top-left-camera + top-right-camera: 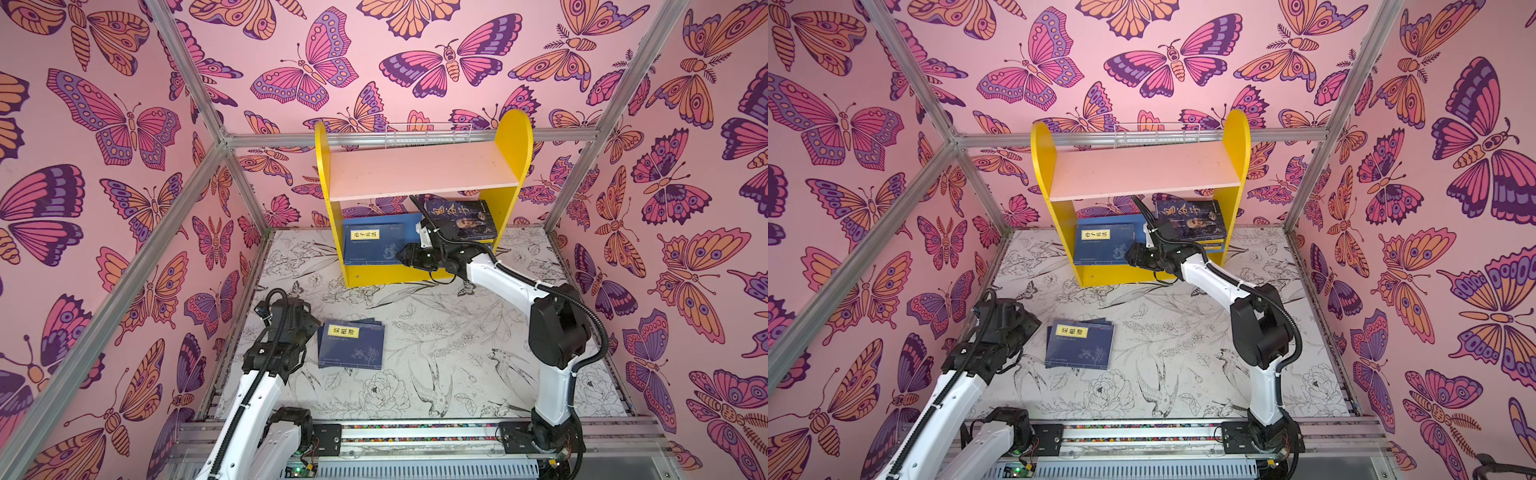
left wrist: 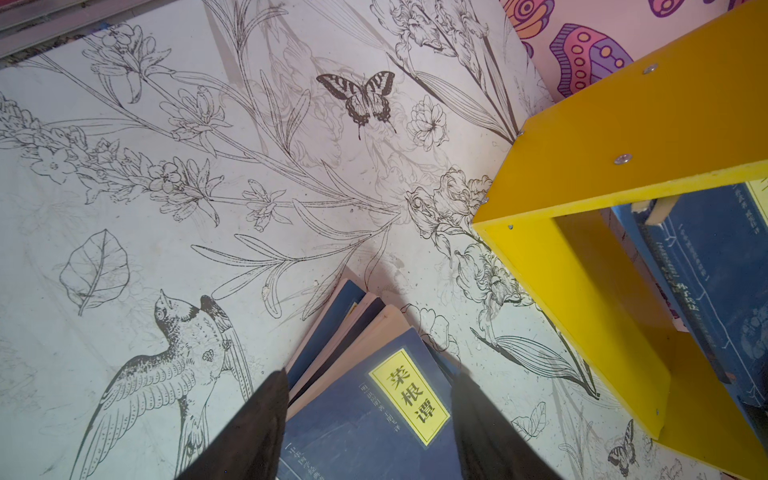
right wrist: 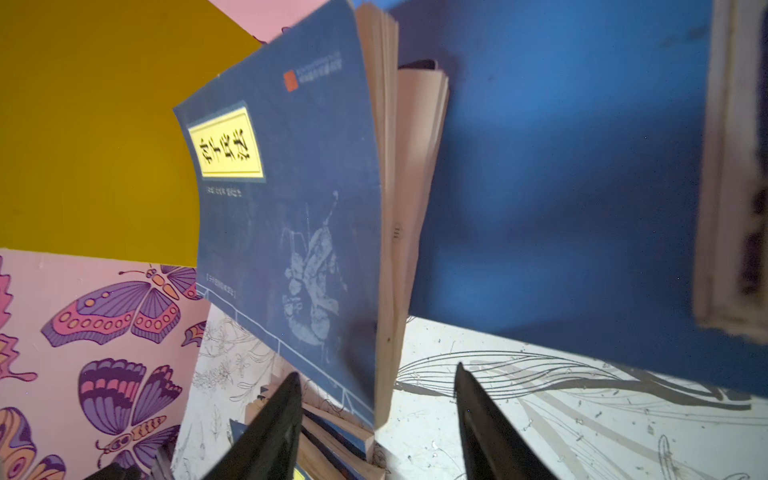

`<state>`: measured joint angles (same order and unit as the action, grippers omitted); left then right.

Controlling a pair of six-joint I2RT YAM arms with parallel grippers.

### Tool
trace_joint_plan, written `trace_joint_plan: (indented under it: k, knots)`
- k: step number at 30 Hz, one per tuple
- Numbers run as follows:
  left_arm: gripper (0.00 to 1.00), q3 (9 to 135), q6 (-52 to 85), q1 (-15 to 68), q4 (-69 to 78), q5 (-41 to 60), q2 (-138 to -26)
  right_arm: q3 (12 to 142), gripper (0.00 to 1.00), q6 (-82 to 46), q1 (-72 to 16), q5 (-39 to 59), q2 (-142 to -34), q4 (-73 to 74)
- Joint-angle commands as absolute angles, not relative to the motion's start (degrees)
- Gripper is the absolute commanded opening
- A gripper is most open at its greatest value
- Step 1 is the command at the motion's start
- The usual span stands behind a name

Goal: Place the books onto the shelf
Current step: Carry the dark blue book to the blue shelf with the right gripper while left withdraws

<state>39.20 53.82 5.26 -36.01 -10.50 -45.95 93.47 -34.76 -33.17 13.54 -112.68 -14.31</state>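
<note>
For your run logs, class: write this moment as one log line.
right hand: open at navy book on shelf | left hand: open over stack on table

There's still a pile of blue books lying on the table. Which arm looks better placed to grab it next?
Probably left. The left hand, open, hangs right at the pile of blue books; the right hand, also open, is off at the shelf, by a shelved book.

White tabletop printed with black line-drawn flowers and birds carries yellow two-tier shelf at back, fanned stack of navy paperbacks front-left. Shelf's blue lower board bears navy yellow-labelled paperback and dark portrait-cover stack.
</note>
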Motion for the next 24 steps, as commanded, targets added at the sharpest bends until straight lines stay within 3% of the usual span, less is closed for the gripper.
trace_joint_plan:
  k: [1,12,24]
  knots:
    - [0.65,39.8,51.8,5.0,-36.2,-9.6,-46.4,93.6,0.59,-25.7,-34.9,10.4,-109.7,-19.2]
    - [0.65,40.1,52.2,5.0,-35.9,-9.0,-48.1,105.7,0.62,-10.8,-37.1,4.7,-116.4,-36.3]
    - [0.65,40.2,52.6,5.0,-35.9,-8.9,-47.8,115.4,0.63,-1.0,-38.6,0.3,-122.7,-43.8]
